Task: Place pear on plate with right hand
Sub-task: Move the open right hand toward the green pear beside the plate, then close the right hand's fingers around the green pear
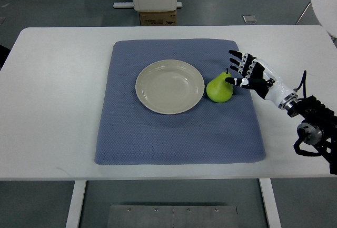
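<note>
A green pear [219, 89] stands upright on the blue mat [179, 128], just right of the cream plate [170, 86], which holds nothing. My right hand [241, 71] comes in from the right edge and sits right beside the pear. Its fingers are spread open, and the thumb tip is at the pear's upper right side. It holds nothing. The left arm does not show.
The mat lies on a white table [58, 96]. A white chair [324, 4] shows at the far right corner. A white cabinet and a cardboard box [158, 17] stand on the floor beyond the table's far edge.
</note>
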`<state>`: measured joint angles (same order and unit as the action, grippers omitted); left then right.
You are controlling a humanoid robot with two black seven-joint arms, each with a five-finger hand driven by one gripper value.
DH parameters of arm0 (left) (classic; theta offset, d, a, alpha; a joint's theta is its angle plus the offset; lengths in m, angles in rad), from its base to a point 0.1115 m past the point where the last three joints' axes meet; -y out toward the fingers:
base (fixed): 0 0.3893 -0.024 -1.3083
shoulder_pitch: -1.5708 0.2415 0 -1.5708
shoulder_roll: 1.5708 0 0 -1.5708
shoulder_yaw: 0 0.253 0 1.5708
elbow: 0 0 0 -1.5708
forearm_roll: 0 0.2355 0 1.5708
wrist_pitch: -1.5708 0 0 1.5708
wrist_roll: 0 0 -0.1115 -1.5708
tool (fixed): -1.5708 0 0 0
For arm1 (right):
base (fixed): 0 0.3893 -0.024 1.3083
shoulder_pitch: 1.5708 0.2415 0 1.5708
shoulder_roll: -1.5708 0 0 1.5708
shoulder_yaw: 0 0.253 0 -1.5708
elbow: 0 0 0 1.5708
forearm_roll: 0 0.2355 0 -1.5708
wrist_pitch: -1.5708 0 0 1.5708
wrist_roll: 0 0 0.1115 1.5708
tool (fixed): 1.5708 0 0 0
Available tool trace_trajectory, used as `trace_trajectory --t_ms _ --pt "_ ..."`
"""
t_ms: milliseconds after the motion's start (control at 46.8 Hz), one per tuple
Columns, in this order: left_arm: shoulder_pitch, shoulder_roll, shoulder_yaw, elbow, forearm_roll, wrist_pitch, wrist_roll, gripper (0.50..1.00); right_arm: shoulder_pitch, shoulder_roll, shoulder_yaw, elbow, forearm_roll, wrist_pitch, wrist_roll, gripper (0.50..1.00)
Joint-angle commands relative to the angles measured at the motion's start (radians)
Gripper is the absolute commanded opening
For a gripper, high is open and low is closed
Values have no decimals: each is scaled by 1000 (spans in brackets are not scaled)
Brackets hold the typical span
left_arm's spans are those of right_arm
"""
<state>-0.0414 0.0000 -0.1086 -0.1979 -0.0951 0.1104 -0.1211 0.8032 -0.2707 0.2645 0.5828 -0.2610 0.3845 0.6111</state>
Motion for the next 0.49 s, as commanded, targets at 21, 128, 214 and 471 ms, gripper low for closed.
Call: trace_trajectory --t_ms 21,128,214,471 --pt "0 0 0 0 0 0 0 1000 -1 -1 -1 20 -30 -1 0 1000" --pt "0 0 0 0 0 0 0 1000 -1 2 1 22 -54 -3 0 1000" --pt "0 0 0 0 0 0 0 1000 -1 5 1 20 -55 -6 0 1000" --pt "0 0 0 0 0 0 0 1000 -3 15 1 14 -58 -38 0 1000"
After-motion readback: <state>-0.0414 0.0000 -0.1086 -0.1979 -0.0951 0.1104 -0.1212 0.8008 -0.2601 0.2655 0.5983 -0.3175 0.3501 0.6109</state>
